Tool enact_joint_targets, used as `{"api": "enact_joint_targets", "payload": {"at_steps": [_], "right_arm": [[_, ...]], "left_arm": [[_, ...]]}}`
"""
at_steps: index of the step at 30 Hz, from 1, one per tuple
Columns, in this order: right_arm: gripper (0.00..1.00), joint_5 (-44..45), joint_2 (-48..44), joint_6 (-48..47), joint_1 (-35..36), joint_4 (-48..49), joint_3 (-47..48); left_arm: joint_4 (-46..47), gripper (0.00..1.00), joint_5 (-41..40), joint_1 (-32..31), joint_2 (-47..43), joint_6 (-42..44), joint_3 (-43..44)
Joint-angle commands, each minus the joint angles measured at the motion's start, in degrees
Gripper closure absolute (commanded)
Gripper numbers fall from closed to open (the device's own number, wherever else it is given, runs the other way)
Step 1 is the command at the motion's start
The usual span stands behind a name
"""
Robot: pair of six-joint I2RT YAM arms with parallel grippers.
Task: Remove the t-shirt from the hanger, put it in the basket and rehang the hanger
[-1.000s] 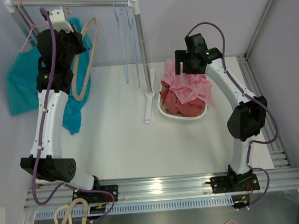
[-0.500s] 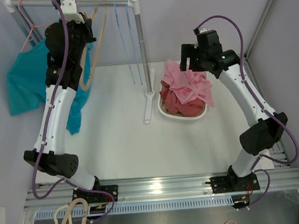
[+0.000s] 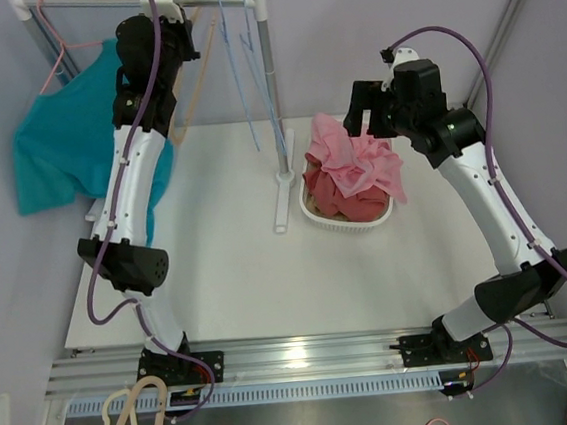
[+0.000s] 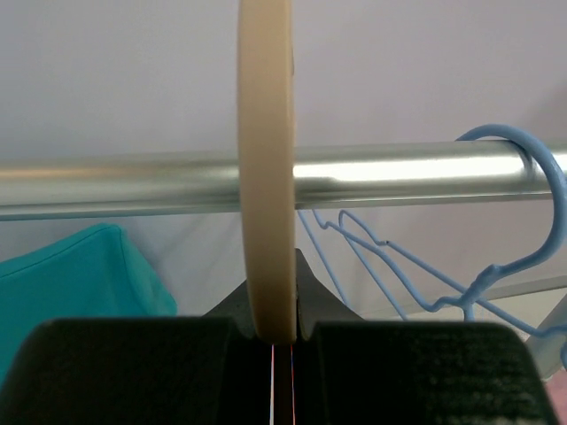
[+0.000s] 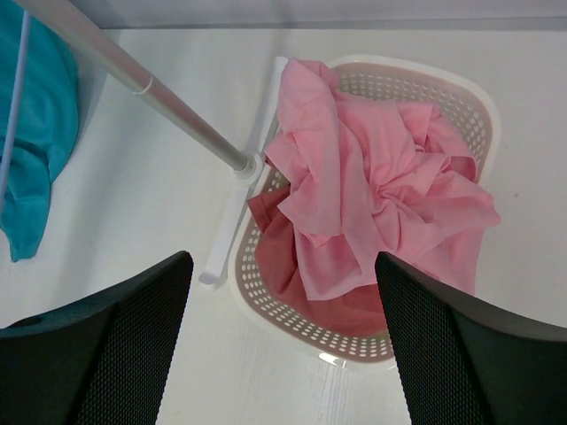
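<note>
Right gripper [image 5: 282,259] spread wide above white basket [image 3: 350,226] heaped with pink clothes [image 3: 354,165], left gripper [image 4: 270,328] pinched tight on beige hanger [image 4: 266,159] at metal rail [image 4: 399,173], teal t-shirt [image 3: 56,144] draped from pink hanger [image 3: 53,64] at rail's far left end

Bright, even light with soft shadows; glare streaks the rail [image 4: 399,170], and the close-up tan hanger [image 4: 266,177] looks blurred.

The white table [image 5: 159,177] holds a white basket [image 5: 407,69] full of pink clothes [image 5: 372,204], right under the wide-open jaws of the right gripper [image 5: 282,261]. The rack's foot [image 5: 223,243] lies flat on the table, touching the basket, just past the left jaw.
</note>
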Motion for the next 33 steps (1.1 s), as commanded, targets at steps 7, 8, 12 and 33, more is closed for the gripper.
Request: {"api": "enact_joint_targets", "payload": {"at_steps": [7, 8, 12, 33], "right_arm": [[0.12, -0.42, -2.57, -0.61, -0.07, 1.84, -1.88], [0.12, -0.42, -2.48, -0.61, -0.07, 1.93, -2.32], [0.12, -1.03, -2.83, -0.26, -0.16, 2.72, -3.29], [0.11, -4.46, -3.36, -0.09, -0.16, 4.56, -6.36]], "left_arm": [[1.11, 0.99, 0.46, -2.32, 0.94, 1.63, 2.01], [1.02, 0.99, 0.63, -2.41, 0.85, 1.63, 1.57], [1.20, 0.99, 0.72, -3.55, -0.03, 1.98, -1.33], [0.50, 0.73, -4.81, -5.14, -7.32, 3.47, -5.99]]}}
